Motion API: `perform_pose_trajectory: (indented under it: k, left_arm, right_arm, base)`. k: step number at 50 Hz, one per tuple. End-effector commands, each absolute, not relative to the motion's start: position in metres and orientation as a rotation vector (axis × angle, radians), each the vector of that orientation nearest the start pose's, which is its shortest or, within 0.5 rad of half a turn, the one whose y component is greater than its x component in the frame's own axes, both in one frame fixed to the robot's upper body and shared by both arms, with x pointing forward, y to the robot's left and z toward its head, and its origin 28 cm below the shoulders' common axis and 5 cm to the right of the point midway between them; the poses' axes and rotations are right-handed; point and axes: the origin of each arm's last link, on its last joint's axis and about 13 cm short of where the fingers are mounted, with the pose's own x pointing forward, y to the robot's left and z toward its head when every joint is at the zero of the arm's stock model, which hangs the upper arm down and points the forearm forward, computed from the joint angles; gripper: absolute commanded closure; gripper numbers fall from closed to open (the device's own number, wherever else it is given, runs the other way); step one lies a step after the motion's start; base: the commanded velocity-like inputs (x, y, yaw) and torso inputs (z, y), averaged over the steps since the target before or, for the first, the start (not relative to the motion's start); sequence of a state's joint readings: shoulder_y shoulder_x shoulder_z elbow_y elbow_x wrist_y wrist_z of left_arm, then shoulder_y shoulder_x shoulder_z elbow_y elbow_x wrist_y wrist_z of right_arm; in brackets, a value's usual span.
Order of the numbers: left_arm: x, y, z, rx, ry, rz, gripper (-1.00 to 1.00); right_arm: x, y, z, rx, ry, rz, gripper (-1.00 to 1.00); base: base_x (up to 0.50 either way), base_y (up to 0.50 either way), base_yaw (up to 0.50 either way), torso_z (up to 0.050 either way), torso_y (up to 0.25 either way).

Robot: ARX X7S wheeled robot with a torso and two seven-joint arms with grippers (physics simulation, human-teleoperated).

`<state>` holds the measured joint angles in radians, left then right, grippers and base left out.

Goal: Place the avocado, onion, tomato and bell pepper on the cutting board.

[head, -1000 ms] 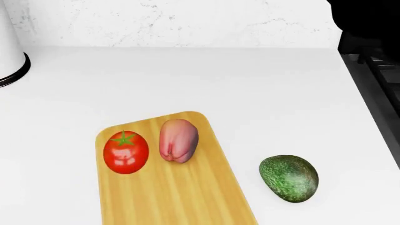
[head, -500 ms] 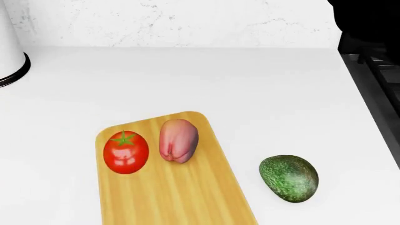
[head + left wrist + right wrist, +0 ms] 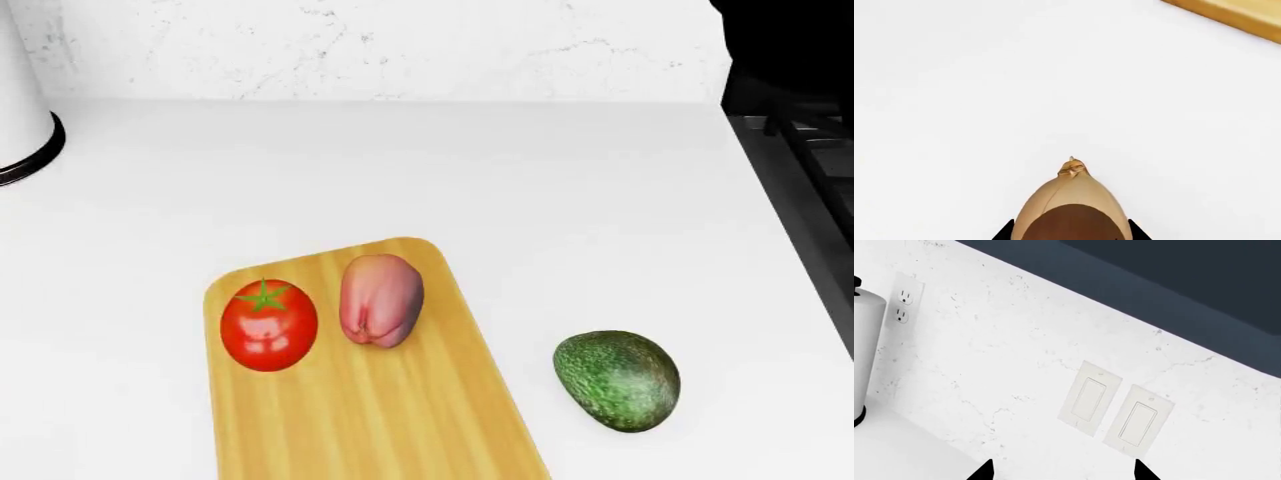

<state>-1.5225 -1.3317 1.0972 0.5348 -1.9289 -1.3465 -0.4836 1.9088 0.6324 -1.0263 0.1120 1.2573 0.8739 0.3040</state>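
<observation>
Over white counter | left gripper [image 3: 1071, 235] clasps onion [image 3: 1072, 205] | right gripper [image 3: 1064, 472] spread, empty

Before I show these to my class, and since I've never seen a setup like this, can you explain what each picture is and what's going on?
These are simulator renders from a two-armed wheeled robot. The head camera looks down on a white counter: a tomato and a bell pepper lie side by side on the cutting board, and an avocado sits off it. The left wrist camera looks past the left gripper, whose dark fingertips flank an onion; the board's corner shows beyond. The right wrist camera faces the wall: the right gripper is open and empty, with two light switches and an outlet behind it.
</observation>
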Motion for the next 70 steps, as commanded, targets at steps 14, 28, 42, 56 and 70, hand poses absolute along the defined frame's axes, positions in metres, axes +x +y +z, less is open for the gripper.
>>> perform_pose_trajectory:
  k: [14,28,42,56,70]
  left_arm:
    - [0.183,0.275,0.316,0.612,0.623,-0.591,1.00]
    - [0.200,0.245,0.319,0.630,0.571,-0.730,1.00]
    - [0.215,0.219,0.323,0.647,0.497,-0.822,1.00]
    - [0.237,0.197,0.317,0.648,0.467,-0.864,1.00]
    - [0.235,0.187,0.312,0.650,0.460,-0.914,1.00]
  right_arm:
    - [0.303,-0.124,0.424,-0.394,-0.150,0.268,-1.00]
    - [0.305,-0.124,0.423,-0.397,-0.142,0.269,-1.00]
    - [0.307,-0.126,0.424,-0.400,-0.138,0.265,-1.00]
    - [0.310,-0.126,0.416,-0.392,-0.127,0.272,-1.00]
    - [0.307,-0.125,0.417,-0.399,-0.127,0.271,-1.00]
  base:
    - [0.00,0.00,0.00,0.000,0.000]
    - [0.00,0.00,0.00,0.000,0.000]
    - [0.00,0.00,0.00,0.000,0.001]
    - [0.00,0.00,0.00,0.000,0.000]
    - [0.00,0.00,0.00,0.000,0.000]
